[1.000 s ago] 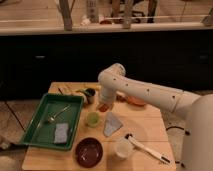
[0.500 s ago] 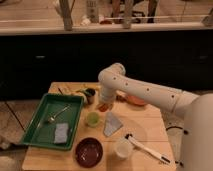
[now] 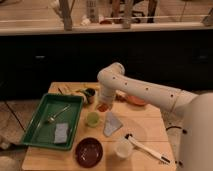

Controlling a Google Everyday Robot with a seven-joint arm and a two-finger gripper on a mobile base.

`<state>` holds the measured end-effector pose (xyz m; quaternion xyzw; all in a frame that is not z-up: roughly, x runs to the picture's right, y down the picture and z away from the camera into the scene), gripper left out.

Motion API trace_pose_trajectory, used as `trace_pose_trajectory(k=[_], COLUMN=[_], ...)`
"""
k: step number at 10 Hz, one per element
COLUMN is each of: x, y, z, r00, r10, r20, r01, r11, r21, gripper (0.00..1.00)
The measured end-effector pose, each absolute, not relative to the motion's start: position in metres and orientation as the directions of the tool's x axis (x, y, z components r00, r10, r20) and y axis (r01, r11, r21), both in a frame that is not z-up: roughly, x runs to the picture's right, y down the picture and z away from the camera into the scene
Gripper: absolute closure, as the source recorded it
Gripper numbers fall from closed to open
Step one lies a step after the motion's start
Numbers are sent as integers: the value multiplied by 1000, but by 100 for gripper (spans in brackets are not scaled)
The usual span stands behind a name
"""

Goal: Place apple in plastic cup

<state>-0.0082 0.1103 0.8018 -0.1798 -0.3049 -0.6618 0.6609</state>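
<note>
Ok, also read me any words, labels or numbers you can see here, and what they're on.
None can be read.
No lettering shows on the plastic cup, the apple or the green tray.
The gripper, directly above the apple, shows no marking either.

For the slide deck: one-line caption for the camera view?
Pincer holds the apple close beside the green plastic cup, not yet inside it.

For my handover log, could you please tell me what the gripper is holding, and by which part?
The gripper seems to hold the apple by its top, from above, just beyond the plastic cup.
</note>
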Motion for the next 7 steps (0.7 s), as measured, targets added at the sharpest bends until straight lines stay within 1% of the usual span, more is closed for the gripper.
trace_pose_trajectory(k=[6,7], x=[-33,-39], y=[128,131], z=[782,779], r00=[-125,-138], r10=[-761,-757], r20=[637,639], r01=[980,979], r11=[4,-5], r21=[197,205], gripper=[100,99])
